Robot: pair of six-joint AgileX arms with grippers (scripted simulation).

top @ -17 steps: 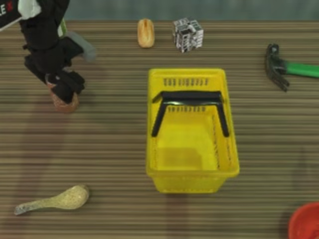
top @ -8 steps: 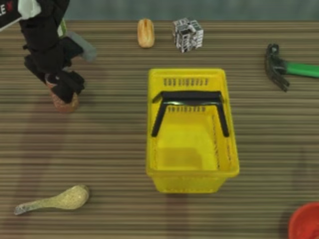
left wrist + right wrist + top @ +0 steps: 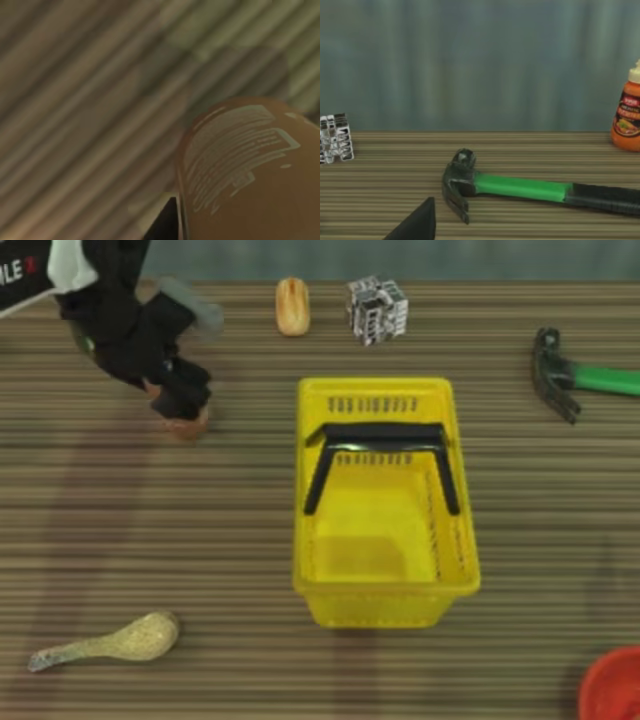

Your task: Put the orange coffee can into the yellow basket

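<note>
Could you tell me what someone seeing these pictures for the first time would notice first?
Most likely the yellow basket, big and bright in the middle of the table, its black handle folded across it. Next, the left gripper at the far left, shut on the orange coffee can, which fills much of the left wrist view. The green-handled hammer at the far right edge also catches the eye.

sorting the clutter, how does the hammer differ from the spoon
The hammer lies at the table's right far side, the spoon at its left near corner. The hammer has a dark head and green handle; the spoon is speckled tan all over. The hammer's handle runs off the frame; the spoon shows whole. Both lie flat, untouched.
</note>
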